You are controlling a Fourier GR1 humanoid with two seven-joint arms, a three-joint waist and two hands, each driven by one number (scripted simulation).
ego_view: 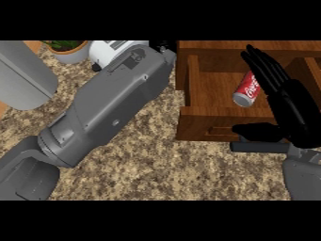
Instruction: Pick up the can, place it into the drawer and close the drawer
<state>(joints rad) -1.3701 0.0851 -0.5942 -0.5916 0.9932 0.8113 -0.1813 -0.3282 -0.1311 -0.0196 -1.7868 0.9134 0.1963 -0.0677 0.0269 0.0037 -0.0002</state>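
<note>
A red can (247, 89) lies on its side inside the open wooden drawer (203, 123), tilted with its silver end toward me. My right hand (295, 110) is open just right of the can. Its straight fingers (266, 63) point away over the drawer and its thumb (257, 131) lies across the drawer's front. It does not hold the can. My left forearm (114, 103) stretches diagonally from the lower left to the top centre. Only a small black bit of the left hand (164, 45) shows by the drawer's far left corner, and its fingers are hidden.
The speckled counter (156, 160) spreads below and left of the drawer. A potted plant (69, 49) and a white appliance (110, 51) stand at the back left. A large grey rounded object (13, 73) fills the left edge.
</note>
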